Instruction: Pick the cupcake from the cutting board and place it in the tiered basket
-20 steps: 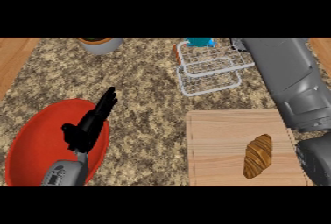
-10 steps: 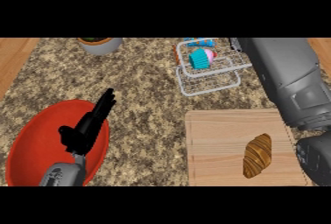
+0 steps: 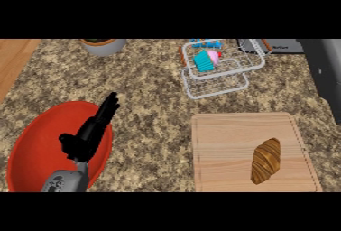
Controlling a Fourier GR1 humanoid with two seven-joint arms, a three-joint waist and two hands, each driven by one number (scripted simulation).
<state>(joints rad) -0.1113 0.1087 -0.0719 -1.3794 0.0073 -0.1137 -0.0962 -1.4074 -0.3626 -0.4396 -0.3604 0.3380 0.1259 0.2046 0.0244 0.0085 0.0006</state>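
Cupcake [image 3: 208, 59] lies tilted in the basket [image 3: 220, 72] and may roll; right hand released, now unseen.

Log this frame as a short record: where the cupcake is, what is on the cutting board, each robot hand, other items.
cupcake: lying tilted in the wire basket
cutting board: holds only a croissant
left robot hand: open, fingers straight, over the red plate
right robot hand: out of view; only the grey forearm shows
other: pot at the far edge
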